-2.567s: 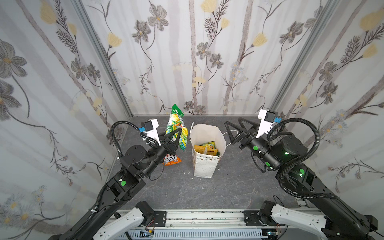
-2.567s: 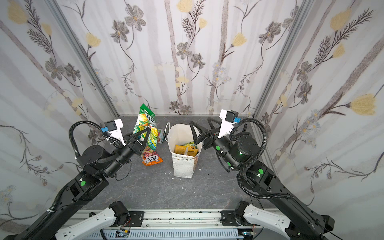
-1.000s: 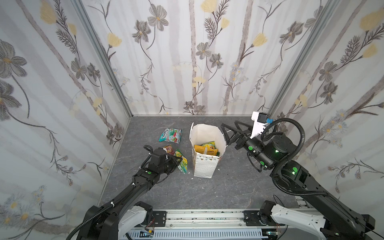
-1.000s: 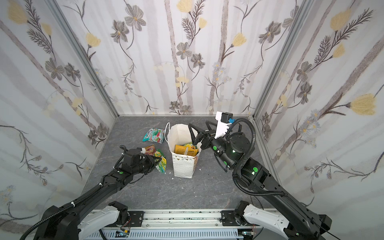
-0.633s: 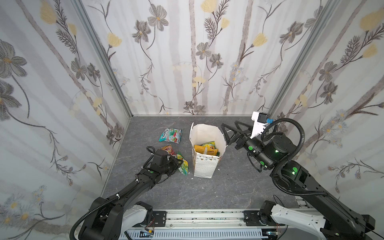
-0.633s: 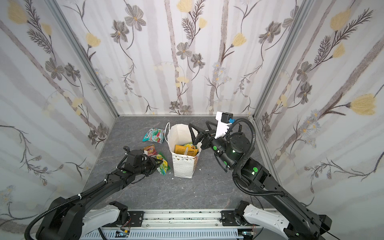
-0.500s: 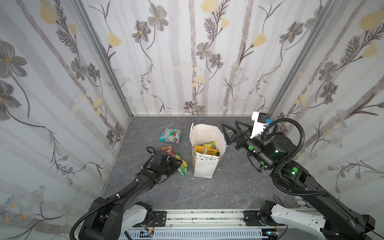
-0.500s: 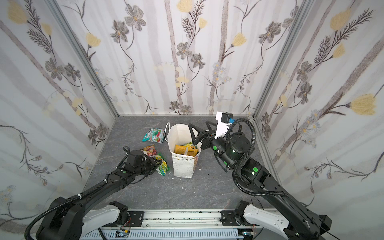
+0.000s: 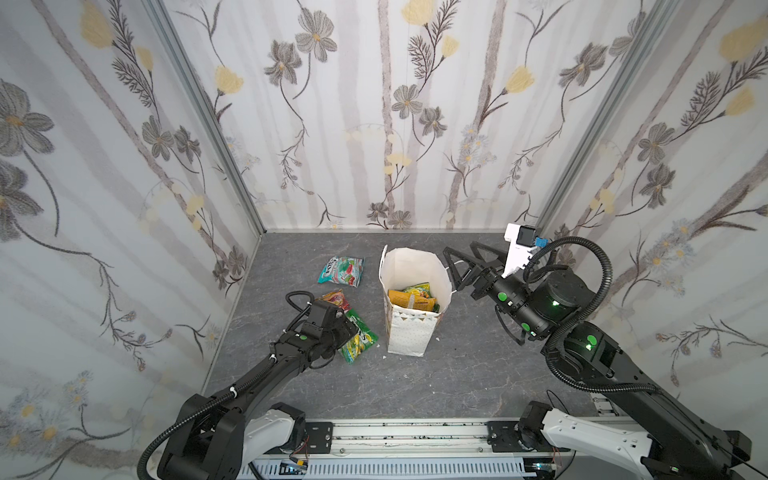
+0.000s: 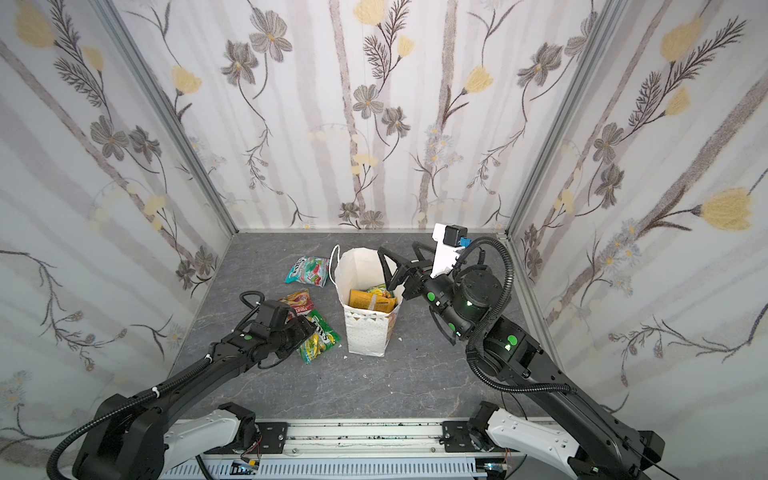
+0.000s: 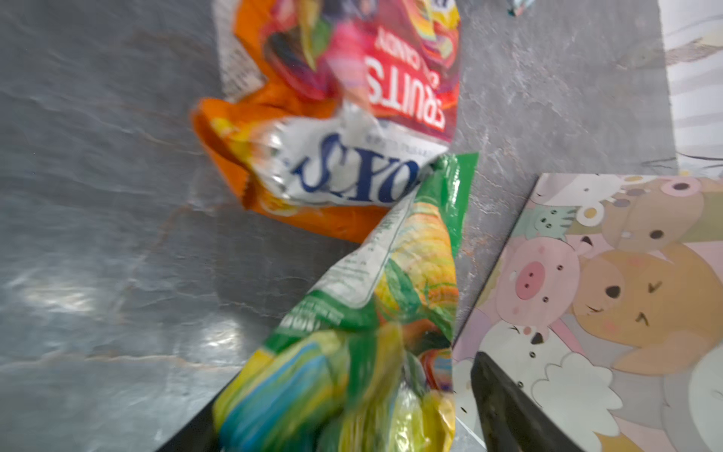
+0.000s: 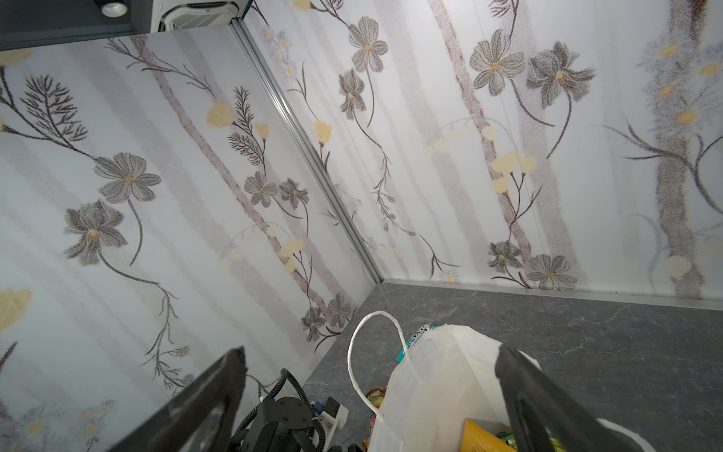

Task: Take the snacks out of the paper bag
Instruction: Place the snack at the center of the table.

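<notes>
Left gripper (image 11: 344, 383) is gaping around the green packet (image 11: 414, 274) — could be snagging it when rising; right gripper (image 9: 457, 248), also spread, is risking toppling the bag (image 9: 409, 336).

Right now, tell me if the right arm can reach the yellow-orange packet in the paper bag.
Probably yes: the right gripper hovers open by the open-topped paper bag; nothing covers the yellow-orange packet.

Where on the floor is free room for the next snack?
Free: the wide floor between bag and rail, and the strip between bag and back wall. Crowded: left of the bag, where teal packet, red packet and green packet lie close.
</notes>
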### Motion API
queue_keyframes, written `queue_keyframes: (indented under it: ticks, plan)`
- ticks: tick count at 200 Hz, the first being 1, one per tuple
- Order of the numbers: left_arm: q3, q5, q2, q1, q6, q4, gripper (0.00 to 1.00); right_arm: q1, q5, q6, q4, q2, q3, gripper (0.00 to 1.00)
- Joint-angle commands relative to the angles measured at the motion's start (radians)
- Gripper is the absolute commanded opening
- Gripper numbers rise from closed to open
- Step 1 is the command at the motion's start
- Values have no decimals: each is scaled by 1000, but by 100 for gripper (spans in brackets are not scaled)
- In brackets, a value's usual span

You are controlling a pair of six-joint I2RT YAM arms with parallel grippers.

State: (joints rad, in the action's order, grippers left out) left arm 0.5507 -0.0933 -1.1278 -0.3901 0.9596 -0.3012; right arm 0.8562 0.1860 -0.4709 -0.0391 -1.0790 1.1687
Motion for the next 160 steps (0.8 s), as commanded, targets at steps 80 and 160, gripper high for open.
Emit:
queue_keyframes:
  ticks: [80, 160]
  plan:
    - [145, 158, 116, 1, -136, -220, 97, 1, -20, -13, 14, -24, 25, 100]
    - [374, -174, 298, -1, -356, -148, 99, 1, -125, 16, -166, -179, 189, 99]
